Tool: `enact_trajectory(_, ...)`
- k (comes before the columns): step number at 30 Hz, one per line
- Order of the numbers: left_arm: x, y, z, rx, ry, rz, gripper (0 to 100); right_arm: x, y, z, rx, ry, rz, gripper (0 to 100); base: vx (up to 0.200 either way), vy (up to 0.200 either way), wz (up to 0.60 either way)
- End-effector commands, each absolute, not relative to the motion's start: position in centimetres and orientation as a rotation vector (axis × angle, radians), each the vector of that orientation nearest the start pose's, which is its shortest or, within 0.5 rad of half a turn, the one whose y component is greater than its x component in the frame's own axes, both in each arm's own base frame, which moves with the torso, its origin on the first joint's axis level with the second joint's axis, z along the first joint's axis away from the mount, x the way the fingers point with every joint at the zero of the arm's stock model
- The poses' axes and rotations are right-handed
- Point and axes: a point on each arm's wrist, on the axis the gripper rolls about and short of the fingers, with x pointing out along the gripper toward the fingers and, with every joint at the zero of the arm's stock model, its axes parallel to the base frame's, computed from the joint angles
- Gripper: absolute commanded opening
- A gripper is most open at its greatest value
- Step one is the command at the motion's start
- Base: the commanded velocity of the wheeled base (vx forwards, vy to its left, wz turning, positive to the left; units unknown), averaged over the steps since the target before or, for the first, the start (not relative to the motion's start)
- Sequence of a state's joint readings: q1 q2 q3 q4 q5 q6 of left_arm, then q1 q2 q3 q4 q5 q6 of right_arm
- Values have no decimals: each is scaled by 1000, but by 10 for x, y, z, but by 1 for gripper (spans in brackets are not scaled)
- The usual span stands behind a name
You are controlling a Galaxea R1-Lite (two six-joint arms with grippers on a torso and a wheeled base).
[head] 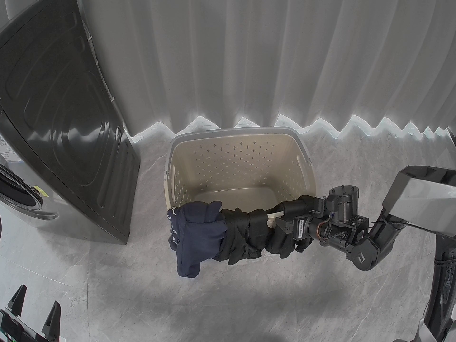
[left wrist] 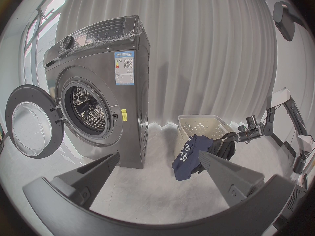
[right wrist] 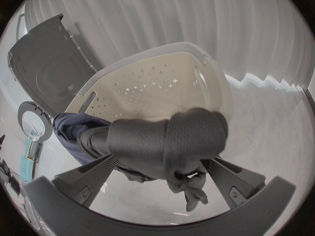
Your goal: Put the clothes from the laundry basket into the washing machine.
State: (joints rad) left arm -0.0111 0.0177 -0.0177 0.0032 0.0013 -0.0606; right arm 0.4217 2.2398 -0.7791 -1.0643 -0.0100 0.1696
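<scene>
A beige laundry basket [head: 237, 132] stands on the floor before the curtain, its bare bottom showing. My right gripper [head: 285, 224] is at the basket's near rim, open around a bundle of clothes: a black garment [head: 247, 236] wound around the fingers and a navy garment [head: 197, 236] hanging off its far end, outside the basket. The right wrist view has the black cloth [right wrist: 170, 138] covering the fingertips, with the navy cloth [right wrist: 69, 128] beyond. The grey washing machine [left wrist: 98, 92] stands to the left, its round door [left wrist: 31, 125] swung open and the drum [left wrist: 87, 110] visible. My left gripper [left wrist: 159, 154] is open, low and facing the machine.
A white curtain [head: 266, 48] closes off the back. The washing machine [head: 61, 119] takes up the left side, with a strip of grey tiled floor [head: 142, 281] between it and the basket.
</scene>
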Motion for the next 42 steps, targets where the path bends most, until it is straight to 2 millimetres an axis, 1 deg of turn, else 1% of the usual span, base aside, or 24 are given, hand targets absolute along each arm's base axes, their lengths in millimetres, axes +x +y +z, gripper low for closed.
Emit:
enact_trajectory(1, -22, 0, 76, -61, 9, -9, 100, 350, 156, 19, 82, 412, 371, 100, 0, 0, 0)
enact_trajectory(2, -22, 0, 76, -60, 9, -9, 100, 352, 156, 20, 84, 404, 370, 0, 0, 0, 0)
enact_trajectory(8, -22, 0, 76, -61, 9, -9, 100, 352, 155, 22, 85, 395, 369, 0, 0, 0, 0)
enact_trajectory(13, -22, 0, 76, -61, 9, -9, 100, 343, 158, 28, 82, 394, 387, 0, 0, 0, 0)
enact_trajectory(16, -22, 0, 76, -61, 9, -9, 100, 328, 163, 32, 77, 394, 414, 0, 0, 0, 0)
enact_trajectory(22, -22, 0, 76, -61, 9, -9, 100, 290, 164, 44, 67, 406, 467, 0, 0, 0, 0)
enact_trajectory(25, -22, 0, 76, -61, 9, -9, 100, 274, 161, 57, 75, 367, 486, 0, 0, 0, 0)
enact_trajectory(28, -22, 0, 76, -61, 9, -9, 100, 263, 156, 73, 88, 320, 494, 0, 0, 0, 0)
enact_trajectory(32, -22, 0, 76, -61, 9, -9, 100, 248, 144, 93, 110, 265, 490, 0, 0, 0, 0)
enact_trajectory(36, -22, 0, 76, -61, 9, -9, 100, 230, 136, 117, 136, 180, 507, 0, 0, 0, 0)
enact_trajectory(37, -22, 0, 76, -61, 9, -9, 100, 223, 132, 127, 146, 146, 511, 0, 0, 0, 0)
enact_trajectory(42, -22, 0, 76, -61, 9, -9, 100, 204, 121, 159, 173, 26, 528, 0, 0, 0, 0)
